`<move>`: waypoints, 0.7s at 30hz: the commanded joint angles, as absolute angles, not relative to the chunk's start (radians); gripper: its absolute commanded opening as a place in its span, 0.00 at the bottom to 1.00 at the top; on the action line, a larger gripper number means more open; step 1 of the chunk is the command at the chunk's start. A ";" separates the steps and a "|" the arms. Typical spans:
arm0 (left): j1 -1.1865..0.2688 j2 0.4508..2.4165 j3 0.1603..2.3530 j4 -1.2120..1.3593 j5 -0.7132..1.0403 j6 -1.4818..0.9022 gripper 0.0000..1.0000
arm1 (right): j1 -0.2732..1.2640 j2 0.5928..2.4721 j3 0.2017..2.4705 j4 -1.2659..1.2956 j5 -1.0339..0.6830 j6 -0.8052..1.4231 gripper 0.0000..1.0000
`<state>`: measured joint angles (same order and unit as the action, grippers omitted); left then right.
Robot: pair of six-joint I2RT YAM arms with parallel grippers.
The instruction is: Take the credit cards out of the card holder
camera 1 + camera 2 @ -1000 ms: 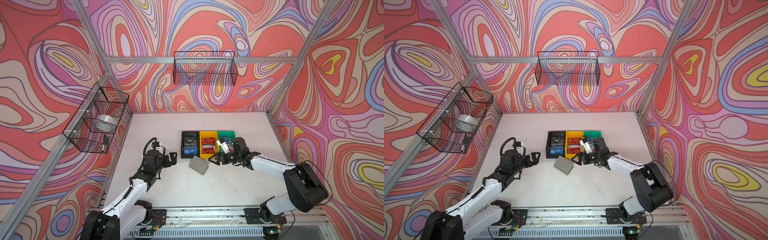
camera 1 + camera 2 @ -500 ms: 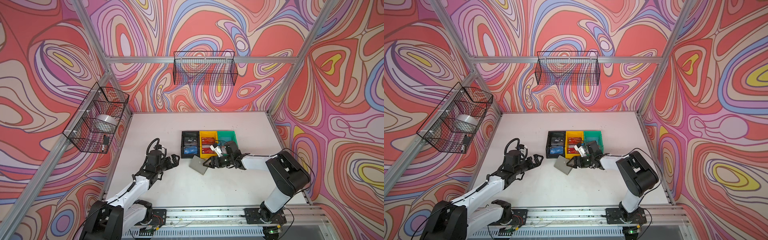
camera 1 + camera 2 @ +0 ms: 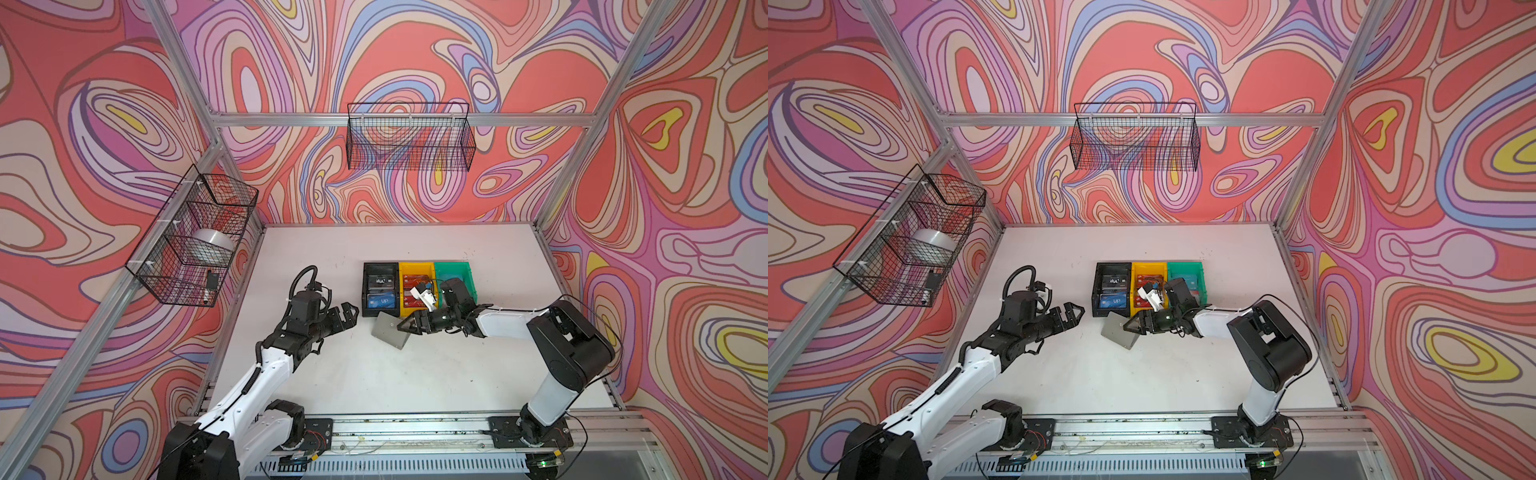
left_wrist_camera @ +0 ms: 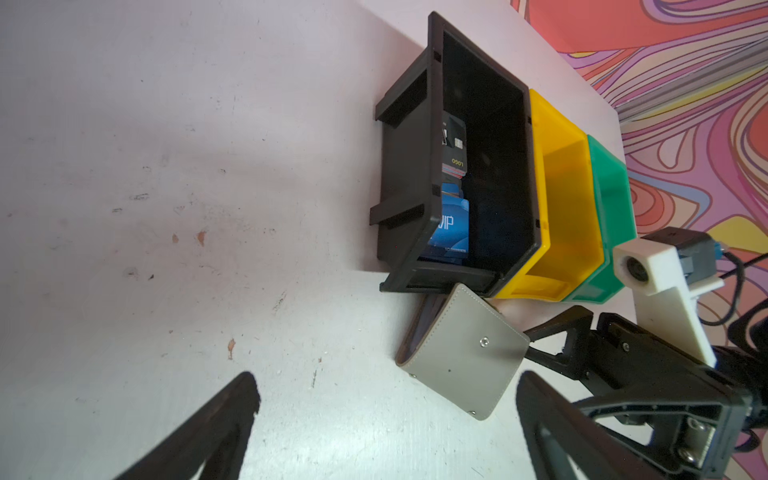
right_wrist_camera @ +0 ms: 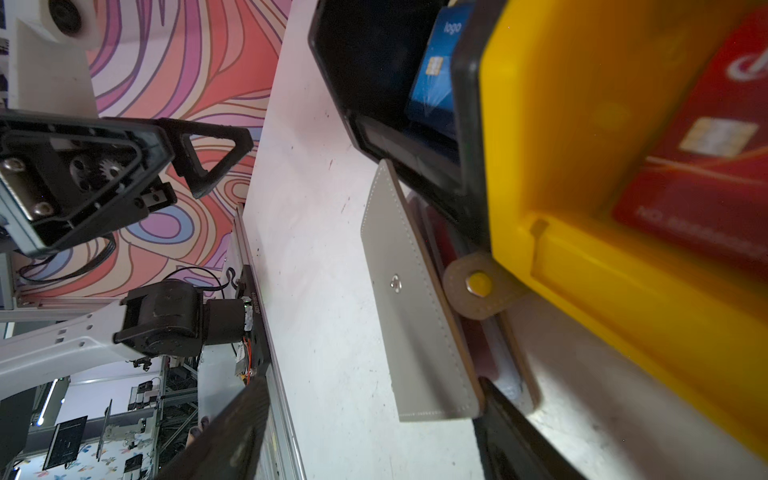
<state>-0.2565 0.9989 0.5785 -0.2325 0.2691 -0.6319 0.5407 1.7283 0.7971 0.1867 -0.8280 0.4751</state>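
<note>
Card holder [image 3: 389, 331] skewed, tab [image 5: 478, 286] toward yellow bin [image 5: 582, 124]

Card holder [image 5: 415, 307] ajar, snap tab [image 5: 465, 305] beside yellow bin [image 5: 582, 124], blue card [image 5: 432, 83] in black bin [image 5: 415, 153]

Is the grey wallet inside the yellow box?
No, the grey wallet sits on the white table, just outside the black box and the yellow box.

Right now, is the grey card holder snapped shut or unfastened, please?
Unfastened: its snap tab hangs free of the stud on the card holder, whose cover gapes slightly.
</note>
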 commanded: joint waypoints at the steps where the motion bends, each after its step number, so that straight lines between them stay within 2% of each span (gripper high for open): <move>1: -0.261 1.020 0.639 -0.423 0.259 -0.624 1.00 | 0.555 1.722 0.834 0.188 -0.872 0.463 0.78; 12: -0.213 0.970 0.671 -0.489 0.305 -0.689 1.00 | 0.640 1.763 0.916 0.158 -0.945 0.460 0.75; 21: -0.134 0.885 0.659 -0.551 0.370 -0.707 1.00 | 0.718 1.845 0.989 -0.006 -0.963 0.381 0.72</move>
<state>-0.1425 0.9001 0.6460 -0.4911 0.3458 -0.6872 0.7040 1.8168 0.9817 0.0597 -0.9440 0.4171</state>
